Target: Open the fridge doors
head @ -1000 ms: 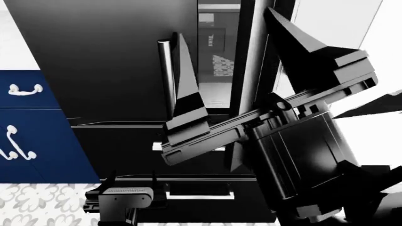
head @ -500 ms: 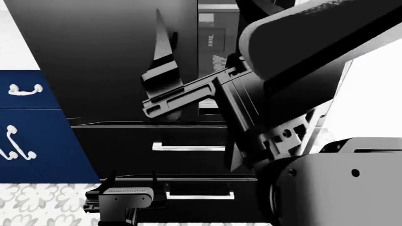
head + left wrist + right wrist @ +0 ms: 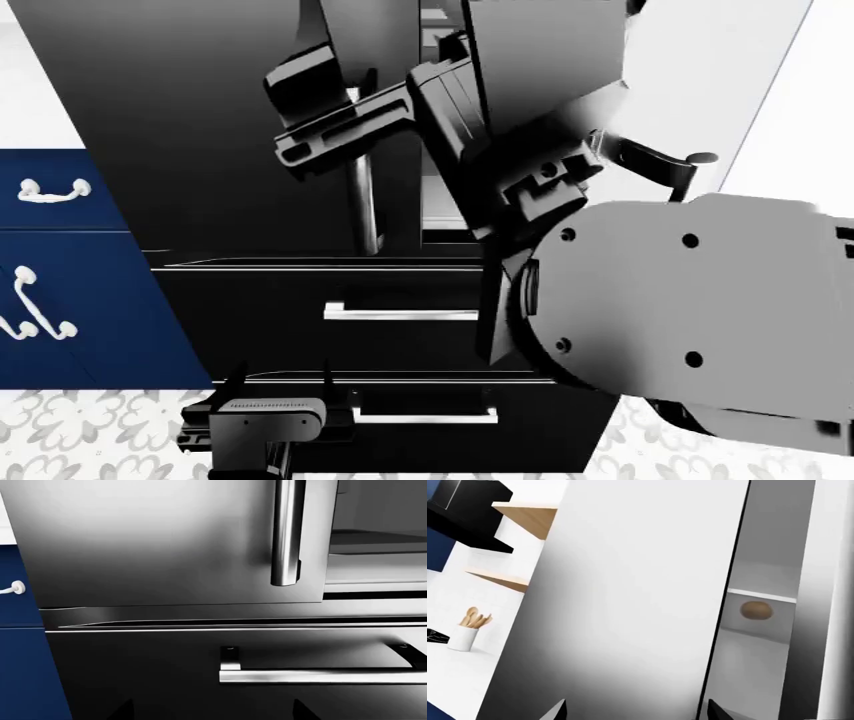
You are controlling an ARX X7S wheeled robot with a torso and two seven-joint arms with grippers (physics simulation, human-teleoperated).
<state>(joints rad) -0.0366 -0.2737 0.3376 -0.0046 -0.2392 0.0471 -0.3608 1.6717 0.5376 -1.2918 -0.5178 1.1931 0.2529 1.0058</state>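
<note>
Drawers (image 3: 400, 330) below fridge doors (image 3: 240, 120), seemingly shut

We saw the tall glossy black fridge doors (image 3: 167, 545) as smooth and mirror-like, throwing soft grey reflections. The long vertical silver bar handle (image 3: 285, 530) looked like polished metal, as did the horizontal silver handle (image 3: 320, 676) on the wide glossy black drawer front (image 3: 133, 675). The navy blue cabinet doors (image 3: 67, 290) appeared matt, with smooth white curved handles (image 3: 51, 190). The right arm's pale grey housing (image 3: 694, 310) seemed smooth plastic. Light wooden shelves (image 3: 527, 517) looked matt, and wooden utensils stood in a smooth white holder (image 3: 462, 637).
</note>
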